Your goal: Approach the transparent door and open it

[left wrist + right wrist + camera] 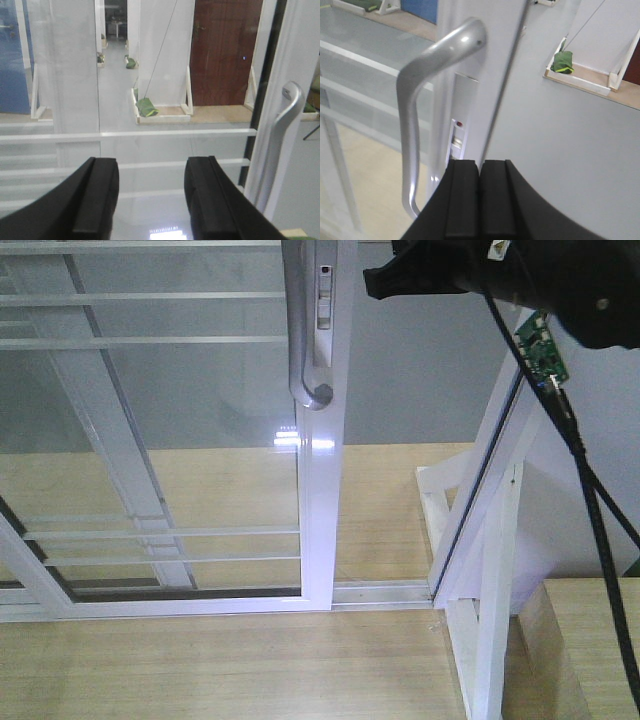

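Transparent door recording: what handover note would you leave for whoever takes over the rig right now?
Left gripper: open, empty, facing the glass left of the handle.
Right gripper: shut on nothing, fingertips close to the stile of the transparent door, by the lock plate; contact unclear.
Done: rig is at the door; a gap shows between stile and right-hand jamb.
Left: probably slide it wider open.
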Robot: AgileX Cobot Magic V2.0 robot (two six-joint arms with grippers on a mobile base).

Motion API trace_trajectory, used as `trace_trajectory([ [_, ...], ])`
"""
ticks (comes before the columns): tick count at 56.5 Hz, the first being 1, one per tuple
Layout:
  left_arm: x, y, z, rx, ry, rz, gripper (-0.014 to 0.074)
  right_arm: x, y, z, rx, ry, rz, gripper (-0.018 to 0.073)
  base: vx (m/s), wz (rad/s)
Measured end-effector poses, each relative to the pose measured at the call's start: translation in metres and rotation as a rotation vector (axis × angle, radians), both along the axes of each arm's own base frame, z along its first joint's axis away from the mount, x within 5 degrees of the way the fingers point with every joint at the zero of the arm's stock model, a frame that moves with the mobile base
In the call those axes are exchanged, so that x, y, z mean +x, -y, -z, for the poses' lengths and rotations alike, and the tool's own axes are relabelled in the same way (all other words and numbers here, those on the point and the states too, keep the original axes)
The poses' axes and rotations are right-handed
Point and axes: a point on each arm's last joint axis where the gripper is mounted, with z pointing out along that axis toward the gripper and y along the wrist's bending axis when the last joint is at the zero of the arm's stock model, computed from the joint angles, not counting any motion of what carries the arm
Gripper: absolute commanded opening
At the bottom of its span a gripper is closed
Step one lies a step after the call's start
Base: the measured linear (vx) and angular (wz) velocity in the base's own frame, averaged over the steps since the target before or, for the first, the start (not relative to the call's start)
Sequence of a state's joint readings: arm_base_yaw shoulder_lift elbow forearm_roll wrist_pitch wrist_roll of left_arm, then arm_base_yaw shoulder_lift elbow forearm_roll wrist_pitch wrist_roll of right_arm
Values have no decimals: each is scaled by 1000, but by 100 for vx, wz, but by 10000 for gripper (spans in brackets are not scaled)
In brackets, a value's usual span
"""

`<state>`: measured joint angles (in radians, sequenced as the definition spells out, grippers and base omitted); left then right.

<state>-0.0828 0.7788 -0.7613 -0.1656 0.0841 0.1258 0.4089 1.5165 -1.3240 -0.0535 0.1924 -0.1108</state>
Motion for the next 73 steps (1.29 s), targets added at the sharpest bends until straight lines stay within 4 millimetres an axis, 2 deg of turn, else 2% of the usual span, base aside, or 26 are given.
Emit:
trace_trajectory([
  [7,0,1,4,8,-48,8,444,-24,11,-18,-28,13,-6,-6,0,0],
  [12,0,1,8,23,-90,15,444,-45,20,-20,-25,41,-9,-5,0,0],
  [19,3,2,12,36,-111,18,444,-77,33,-6,-8,63,-11,-4,0,0],
  [28,13,2,18,43,-149,19,444,-126,54,25,10,59,-10,-4,0,0],
  [32,22,4,23,44,-166,20,444,-151,65,33,26,77,-8,-4,0,0],
  [41,47,16,33,47,-152,54,444,-186,80,45,47,120,-7,-4,0,0],
  [52,86,38,54,54,-143,101,444,-203,87,41,67,167,-7,-4,0,0],
  [73,169,76,82,79,-176,147,444,-205,88,46,49,123,-4,-4,0,0],
])
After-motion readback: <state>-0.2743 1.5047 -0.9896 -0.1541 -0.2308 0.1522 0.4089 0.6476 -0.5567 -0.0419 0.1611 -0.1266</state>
